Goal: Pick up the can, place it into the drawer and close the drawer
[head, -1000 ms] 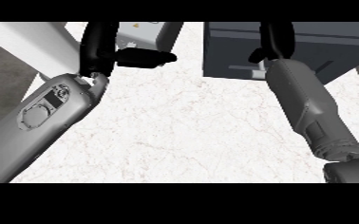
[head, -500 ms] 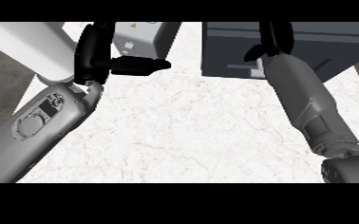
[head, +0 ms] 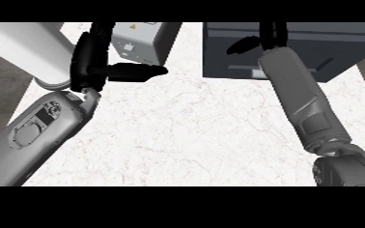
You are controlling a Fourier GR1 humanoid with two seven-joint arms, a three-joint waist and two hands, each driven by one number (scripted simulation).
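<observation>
Head view: black left hand raised, thumb out, fingers relaxed, empty; black right hand reaches over dark grey drawer box, fingers' state unclear.

Left hand: thumb extended, beside pale box
Right hand: over dark drawer unit
Surface: white marble counter

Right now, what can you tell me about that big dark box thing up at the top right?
The dark grey drawer unit sits at the far right of the white marbled counter, its top cut off by the view's edge. It looks like smooth metal, with flat panels and a paler handle-like strip on its front. The right hand reaches over its front; whether they touch is unclear.
</observation>
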